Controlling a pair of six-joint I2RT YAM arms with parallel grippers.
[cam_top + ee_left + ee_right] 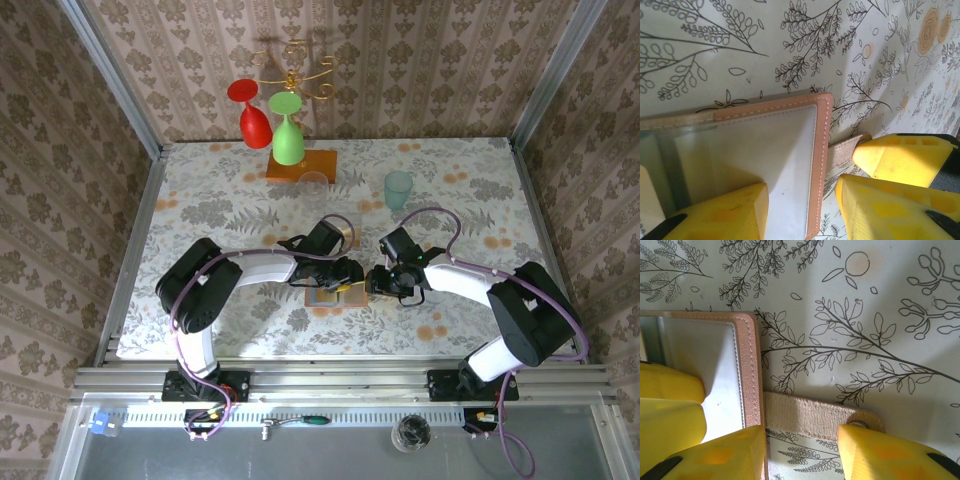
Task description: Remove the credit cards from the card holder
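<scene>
The card holder (pixel 328 297) lies open and flat on the flowered table between my two arms. Its salmon rim and pale grey inside show in the left wrist view (pixel 765 145) and the right wrist view (pixel 715 365). My left gripper (pixel 801 192) is open and straddles the holder's right edge, one finger on the inside panel and one over the table. A beige strap (pixel 805 415) with a snap sticks out sideways. My right gripper (pixel 801 432) is open across it, one fingertip at the snap end. From above, both grippers (pixel 350 277) (pixel 378 283) meet over the holder. The credit cards are hidden.
At the back stands a glass rack on an orange wooden base (pixel 302 166), holding a red glass (pixel 250 115) and a green glass (pixel 288 135). A clear glass (pixel 315 183) and a teal cup (pixel 398 188) stand in front of it.
</scene>
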